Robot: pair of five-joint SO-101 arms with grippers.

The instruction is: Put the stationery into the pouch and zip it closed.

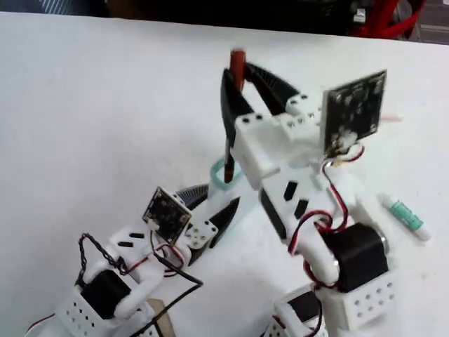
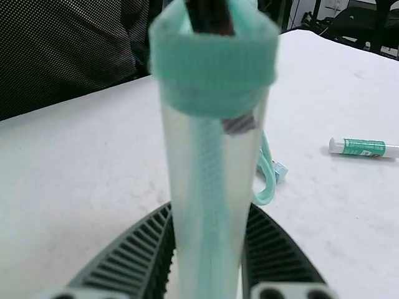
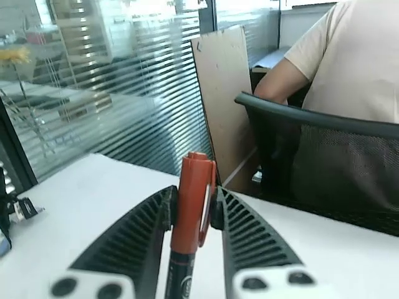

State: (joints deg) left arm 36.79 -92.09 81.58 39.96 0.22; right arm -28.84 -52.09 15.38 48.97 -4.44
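My left gripper (image 2: 209,213) is shut on a translucent pouch (image 2: 209,187) with a teal rim (image 2: 215,68), holding it upright with the mouth open. A teal loop (image 2: 268,180) hangs beside the pouch. My right gripper (image 3: 193,194) is shut on a marker (image 3: 190,212) with a red cap. From above, the right gripper (image 1: 238,74) holds the marker (image 1: 229,158) upright over the left gripper (image 1: 221,194), with its lower tip inside the pouch's teal rim (image 1: 223,175). The marker's dark tip (image 2: 212,15) shows entering the pouch mouth.
A white and green glue stick (image 1: 405,216) lies on the white table (image 1: 105,105) to the right of the arms, also seen past the pouch as the glue stick (image 2: 365,147). A black mesh chair (image 3: 324,162) and a seated person are behind the table.
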